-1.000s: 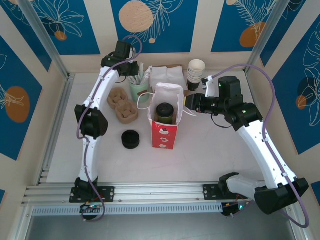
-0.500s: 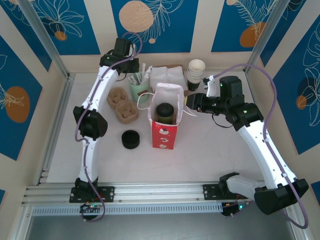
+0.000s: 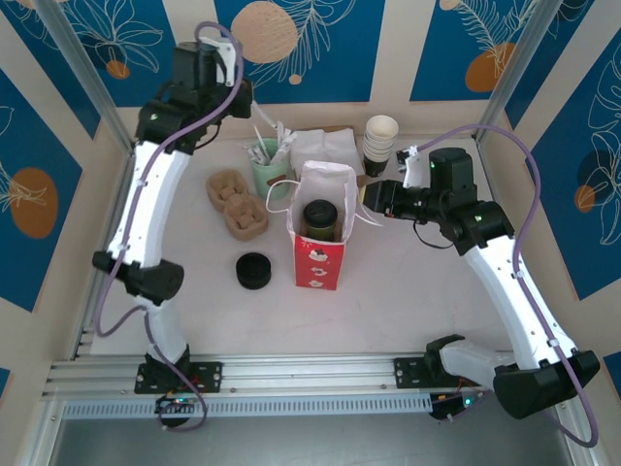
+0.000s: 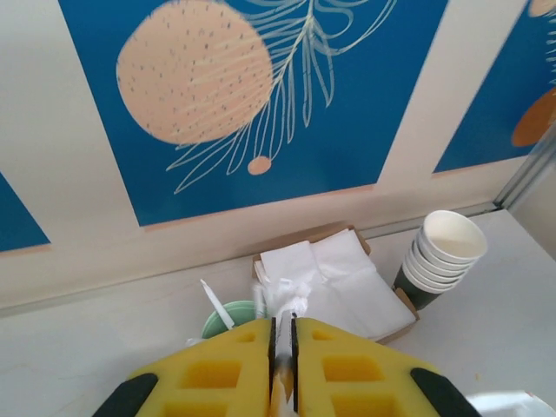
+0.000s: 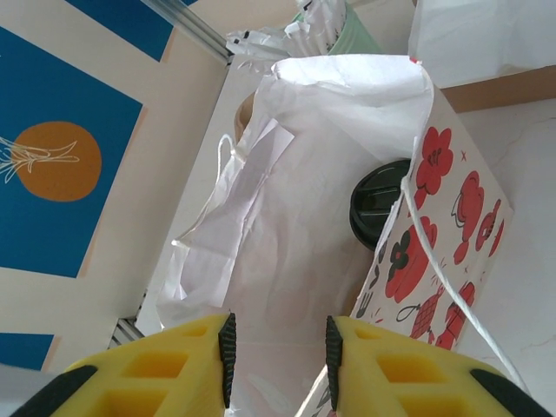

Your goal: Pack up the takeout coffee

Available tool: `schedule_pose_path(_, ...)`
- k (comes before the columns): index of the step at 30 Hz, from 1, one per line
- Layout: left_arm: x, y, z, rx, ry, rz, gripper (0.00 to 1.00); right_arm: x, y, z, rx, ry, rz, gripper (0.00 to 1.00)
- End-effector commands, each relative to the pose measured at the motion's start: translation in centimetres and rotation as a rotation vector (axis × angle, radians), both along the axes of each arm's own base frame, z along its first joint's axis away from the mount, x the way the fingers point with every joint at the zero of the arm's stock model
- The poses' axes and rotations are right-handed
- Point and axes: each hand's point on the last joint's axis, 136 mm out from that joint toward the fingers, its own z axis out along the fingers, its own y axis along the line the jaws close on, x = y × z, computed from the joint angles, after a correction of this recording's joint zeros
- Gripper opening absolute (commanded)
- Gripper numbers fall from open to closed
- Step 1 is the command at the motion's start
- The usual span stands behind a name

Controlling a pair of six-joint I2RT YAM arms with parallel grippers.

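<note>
We see a lab test cell dressed up as a café: aluminium frame rails (image 3: 82,87) box in a white counter (image 3: 408,291). Blue leaf-patterned wall panels (image 3: 296,44) fill the top of the frame, with stacked paper cups (image 3: 380,141) at upper right.

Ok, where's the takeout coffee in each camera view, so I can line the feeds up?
Top external: takeout coffee stands inside the red-and-white bag, mid-table.
Left wrist: not in this picture.
Right wrist: its black lid peeks out inside the bag, right of centre.
Shared landmark: the mint-green utensil holder.
</note>
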Motion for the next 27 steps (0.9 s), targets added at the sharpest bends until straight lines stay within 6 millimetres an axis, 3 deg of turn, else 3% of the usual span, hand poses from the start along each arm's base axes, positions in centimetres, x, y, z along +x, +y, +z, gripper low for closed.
schedule_pose_path(1, -2.2, 0.7, 1.2, 0.054, -0.042, 0.014, 0.13, -0.2, -0.4, 0.8, 0.005, -0.045, 0.005, 0.35)
schedule_pose_path(8, -8.1, -0.7, 5.3, -0.013, -0.138, -0.116, 0.13, 0.7, -0.8, 0.9, 0.011, -0.045, -0.002, 0.35)
schedule_pose_path(16, -13.3, -3.4, 7.1, -0.089, -0.170, -0.317, 0.13, 1.3, -1.3, 1.1, 0.027, -0.038, -0.014, 0.35)
schedule_pose_path(22, -15.9, -6.8, 5.2, -0.089, -0.091, -0.491, 0.14, 1.1, -2.0, 0.5, 0.027, -0.027, -0.030, 0.35)
schedule_pose_path(27, -16.7, -9.0, 1.5, -0.024, 0.015, -0.566, 0.14, 1.1, -2.5, -0.1, 0.032, -0.011, -0.040, 0.35)
